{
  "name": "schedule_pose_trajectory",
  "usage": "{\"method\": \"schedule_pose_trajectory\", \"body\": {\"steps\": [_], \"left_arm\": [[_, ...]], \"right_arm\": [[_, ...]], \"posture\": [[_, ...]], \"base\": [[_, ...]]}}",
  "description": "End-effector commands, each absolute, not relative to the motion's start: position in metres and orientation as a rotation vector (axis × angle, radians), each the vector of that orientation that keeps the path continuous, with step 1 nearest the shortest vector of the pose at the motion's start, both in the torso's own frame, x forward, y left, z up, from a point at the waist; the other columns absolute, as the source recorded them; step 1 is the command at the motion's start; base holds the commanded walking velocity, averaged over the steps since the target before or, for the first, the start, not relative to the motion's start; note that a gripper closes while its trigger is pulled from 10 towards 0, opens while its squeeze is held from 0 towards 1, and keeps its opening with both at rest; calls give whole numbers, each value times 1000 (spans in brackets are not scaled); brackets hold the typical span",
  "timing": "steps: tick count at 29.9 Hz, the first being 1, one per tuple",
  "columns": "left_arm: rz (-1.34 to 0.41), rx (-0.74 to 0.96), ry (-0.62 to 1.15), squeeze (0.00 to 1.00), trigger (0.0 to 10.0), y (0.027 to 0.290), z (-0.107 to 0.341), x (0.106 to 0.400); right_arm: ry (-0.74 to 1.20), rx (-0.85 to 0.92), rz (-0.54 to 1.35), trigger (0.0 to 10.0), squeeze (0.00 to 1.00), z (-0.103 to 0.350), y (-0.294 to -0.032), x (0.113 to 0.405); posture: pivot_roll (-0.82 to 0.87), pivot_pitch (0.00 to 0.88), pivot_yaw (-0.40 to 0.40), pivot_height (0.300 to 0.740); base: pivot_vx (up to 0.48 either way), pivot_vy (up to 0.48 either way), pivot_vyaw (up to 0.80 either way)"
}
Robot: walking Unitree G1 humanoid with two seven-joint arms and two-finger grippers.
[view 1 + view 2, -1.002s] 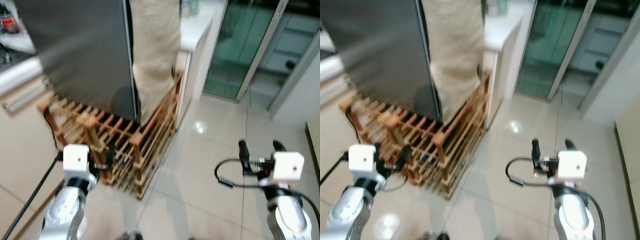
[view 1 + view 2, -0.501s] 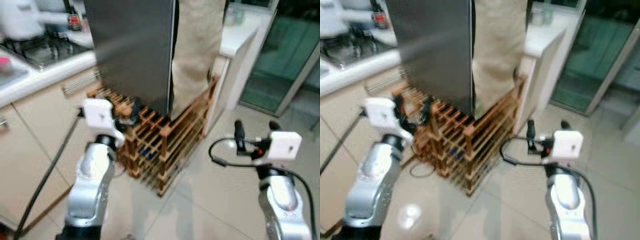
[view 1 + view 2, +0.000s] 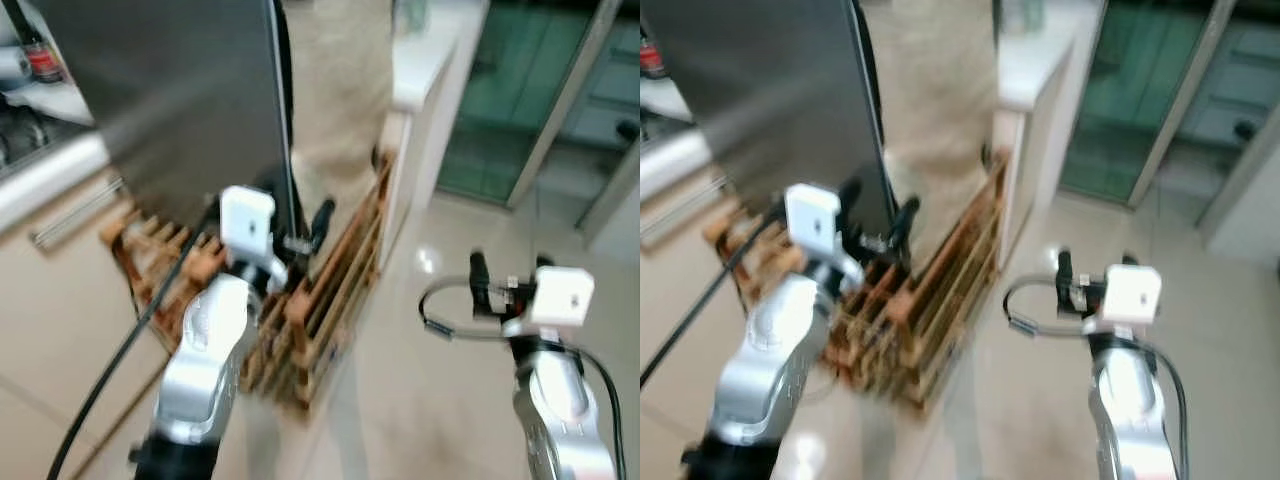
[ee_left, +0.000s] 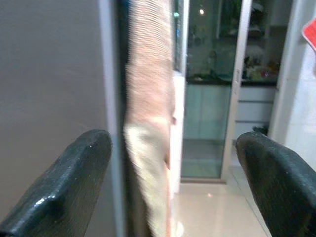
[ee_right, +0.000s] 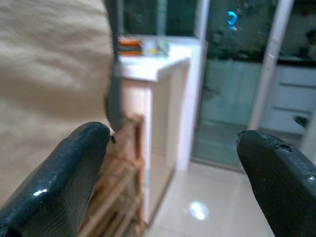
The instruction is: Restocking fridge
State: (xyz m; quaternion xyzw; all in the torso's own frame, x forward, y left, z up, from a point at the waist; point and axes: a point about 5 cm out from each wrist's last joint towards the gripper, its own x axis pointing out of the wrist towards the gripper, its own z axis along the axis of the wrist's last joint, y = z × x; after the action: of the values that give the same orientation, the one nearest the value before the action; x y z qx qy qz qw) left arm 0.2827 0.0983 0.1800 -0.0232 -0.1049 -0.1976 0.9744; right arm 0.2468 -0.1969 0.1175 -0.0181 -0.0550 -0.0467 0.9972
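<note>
The fridge's dark steel door [image 3: 170, 100] stands at the upper left, with a beige cloth [image 3: 335, 110] hanging beside its right edge. My left gripper [image 3: 295, 212] is raised in front of that door edge, open and holding nothing. In the left wrist view the door edge [image 4: 111, 98] lies between the spread fingers [image 4: 64, 187]. My right gripper [image 3: 508, 275] is held out over the floor to the right, open and empty. Its wrist view faces the cloth [image 5: 49, 74] and a white cabinet [image 5: 158, 108].
A wooden slatted rack [image 3: 320, 300] stands on the floor at the fridge's foot. A white counter [image 3: 425, 60] is right of the cloth, and a glass sliding door [image 3: 520, 110] lies beyond it. A kitchen worktop [image 3: 40, 170] runs on the left. Glossy tiles [image 3: 420, 400] stretch ahead.
The camera has swung between frames. My left arm has risen and reached forward to the fridge door's edge. The right gripper keeps its open pose.
</note>
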Motion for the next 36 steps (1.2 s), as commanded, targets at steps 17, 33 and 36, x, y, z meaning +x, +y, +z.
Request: {"method": "schedule_pose_trajectory", "body": {"steps": [17, 33, 36], "left_arm": [[-417, -92, -138, 0, 10000, 80, 191, 308], [-422, -84, -65, 0, 10000, 94, 170, 304], [-366, -103, -51, 0, 10000, 111, 162, 296]], "right_arm": [[-95, -36, -61, 10000, 0, 112, -190, 261], [-117, -68, -58, 10000, 0, 113, -192, 257], [-114, -65, -57, 10000, 0, 111, -191, 254]], "posture": [[-137, 0, 28, 740], [-152, 0, 50, 740], [-145, 0, 47, 740]], "base": [[0, 0, 0], [0, 0, 0], [0, 0, 0]]}}
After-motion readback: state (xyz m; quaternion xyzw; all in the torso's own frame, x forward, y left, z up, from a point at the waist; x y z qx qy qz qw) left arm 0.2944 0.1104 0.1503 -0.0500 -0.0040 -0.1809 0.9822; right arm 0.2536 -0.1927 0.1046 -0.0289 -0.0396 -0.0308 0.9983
